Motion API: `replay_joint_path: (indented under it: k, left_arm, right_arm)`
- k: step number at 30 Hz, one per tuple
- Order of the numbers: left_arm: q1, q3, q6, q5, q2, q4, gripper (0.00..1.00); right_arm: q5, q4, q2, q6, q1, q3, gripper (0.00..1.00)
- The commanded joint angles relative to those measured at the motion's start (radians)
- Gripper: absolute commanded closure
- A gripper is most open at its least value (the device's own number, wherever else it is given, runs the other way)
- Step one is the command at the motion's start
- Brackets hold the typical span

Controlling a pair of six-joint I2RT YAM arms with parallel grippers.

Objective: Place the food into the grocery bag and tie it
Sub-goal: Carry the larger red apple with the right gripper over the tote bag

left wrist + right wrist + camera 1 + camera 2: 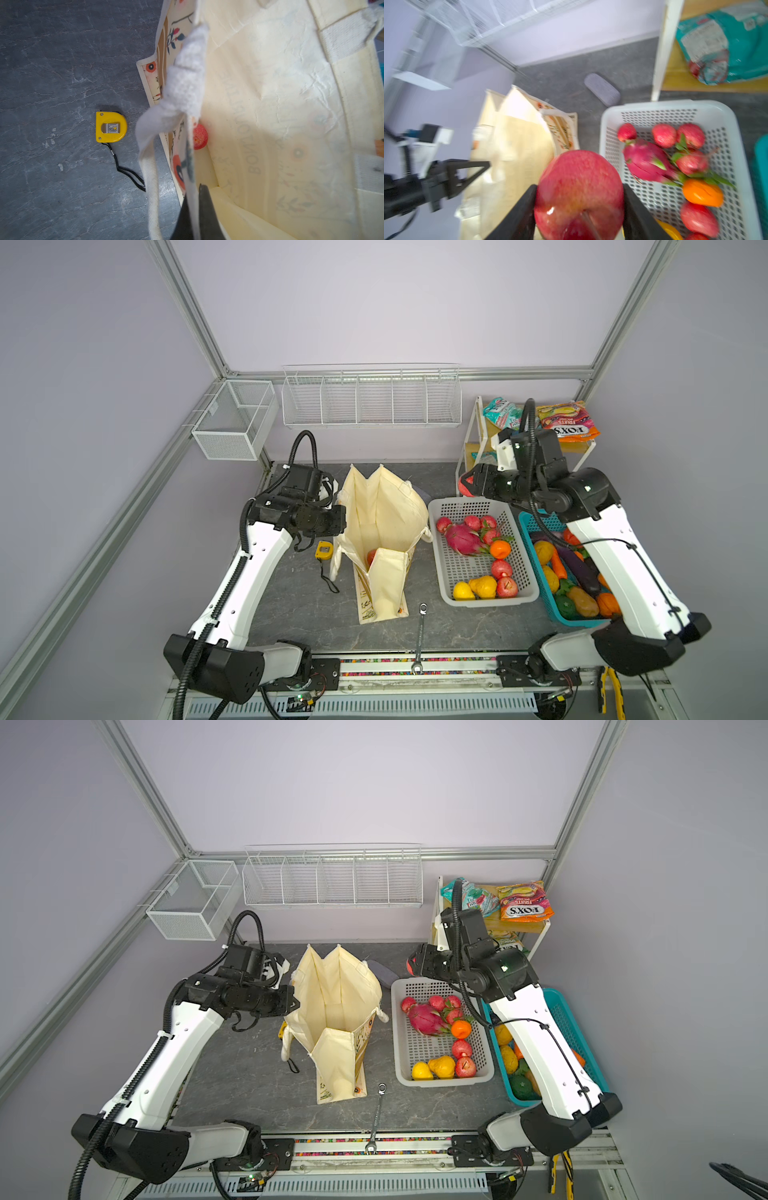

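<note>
In both top views, the cream, floral-printed grocery bag [384, 506] [336, 986] stands upright at mid-tabletop [291, 610]. The surface is dark grey stone pattern, the walls [374, 302] lilac. The bag's mouth opens upward and its long axis runs near to far.

Left wrist view: the left claw [194, 200] is clenched on the bag's wall, and one red fruit [199, 137] lies inside.

Right wrist view: the right claw [579, 187] is grasping a red apple [579, 172], right of the bag.

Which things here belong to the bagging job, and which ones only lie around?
For the job: grocery bag; held red apple; fruit in grey basket; vegetables in teal basket; snack packets.
Lying about: yellow tape measure; wrench; grey case; wire racks.
</note>
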Motion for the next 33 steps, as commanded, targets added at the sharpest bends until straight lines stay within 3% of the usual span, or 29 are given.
replay_joint_path:
  k: [1,8,16,24,33]
  left_arm:
    - [-0.004,0.043,0.021,0.018,0.010,0.009,1.00]
    - [-0.004,0.052,0.019,0.030,0.019,0.003,1.00]
    - [-0.004,0.054,0.000,0.034,0.015,0.006,1.00]
    - [-0.004,0.047,-0.005,0.034,0.011,0.011,1.00]
    - [-0.003,0.059,-0.033,0.067,0.017,0.040,1.00]
  right_arm:
    - [-0.036,0.256,0.018,0.074,0.066,-0.031,0.48]
    - [-0.032,0.230,0.200,0.024,0.196,0.096,0.50]
    - [0.028,-0.108,0.463,-0.108,0.283,0.380,0.53]
    - [0.066,-0.307,0.670,-0.241,0.348,0.580,0.52]
    - [0.057,-0.380,0.774,-0.275,0.356,0.600,0.52]
